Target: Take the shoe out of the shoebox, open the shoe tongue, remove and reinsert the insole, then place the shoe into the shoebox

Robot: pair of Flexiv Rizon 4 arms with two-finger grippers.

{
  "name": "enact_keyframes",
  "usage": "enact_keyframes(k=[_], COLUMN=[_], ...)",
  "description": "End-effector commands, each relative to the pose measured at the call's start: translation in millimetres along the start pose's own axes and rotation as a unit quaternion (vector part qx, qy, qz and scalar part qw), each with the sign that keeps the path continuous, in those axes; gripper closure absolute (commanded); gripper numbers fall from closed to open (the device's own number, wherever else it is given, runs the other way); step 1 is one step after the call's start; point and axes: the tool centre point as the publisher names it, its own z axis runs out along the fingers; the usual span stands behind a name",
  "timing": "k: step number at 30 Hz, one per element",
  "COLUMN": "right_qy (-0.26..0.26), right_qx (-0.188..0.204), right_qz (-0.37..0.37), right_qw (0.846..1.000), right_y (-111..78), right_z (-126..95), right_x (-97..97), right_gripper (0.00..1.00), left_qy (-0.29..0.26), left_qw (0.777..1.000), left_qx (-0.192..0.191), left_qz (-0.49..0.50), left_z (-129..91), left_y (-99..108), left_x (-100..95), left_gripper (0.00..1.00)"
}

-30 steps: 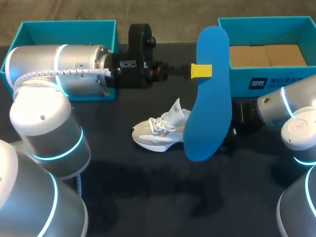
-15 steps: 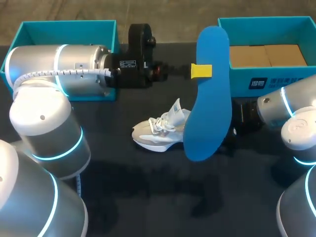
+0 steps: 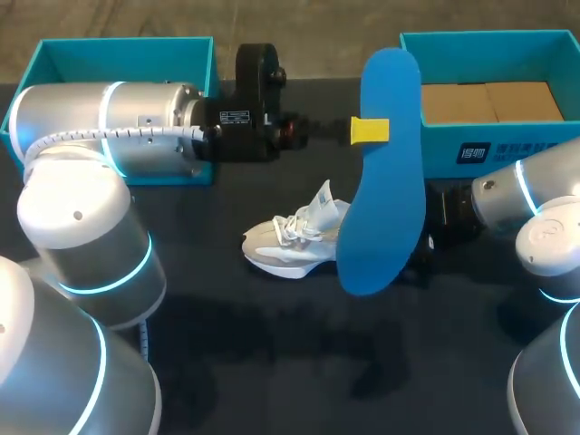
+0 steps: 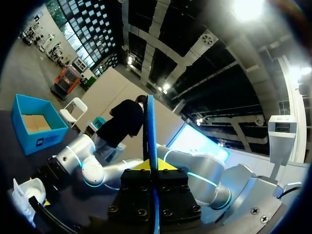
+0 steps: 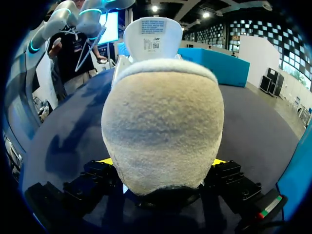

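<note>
While our left gripper (image 3: 369,130) is clamped on the insole (image 3: 385,181), holding it upright above the table (image 3: 272,344), our right gripper (image 5: 163,163) is closed on the heel of the shoe (image 3: 294,240), which rests on the table near the shoebox (image 3: 507,134). We judge the narrow pinch risky: pushed into the shoe, the insole could pivot, buckle or catch on the tongue (image 5: 158,39). The shoe, held only at the heel, might twist.
</note>
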Motion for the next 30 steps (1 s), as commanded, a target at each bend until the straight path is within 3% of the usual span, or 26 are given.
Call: enact_keyframes(k=[1, 15, 30], right_qy=[0.002, -0.012, -0.041], right_qx=[0.017, 0.079, 0.227], right_qz=[0.003, 0.008, 0.035], right_qw=[1.000, 0.997, 0.972], right_y=[-0.6, 15.1, 41.0], right_z=[-2, -23, -55], right_x=[0.5, -0.4, 8.3], right_gripper=[0.00, 0.00, 0.00], left_qy=[0.000, 0.000, 0.000], left_qw=[1.000, 1.000, 1.000], left_qx=[0.001, 0.001, 0.001], left_qz=[0.000, 0.000, 0.000], left_z=[0, 0, 0], left_y=[0, 0, 0], left_x=[0.1, 0.1, 0.1], left_gripper=[1.00, 1.00, 1.00])
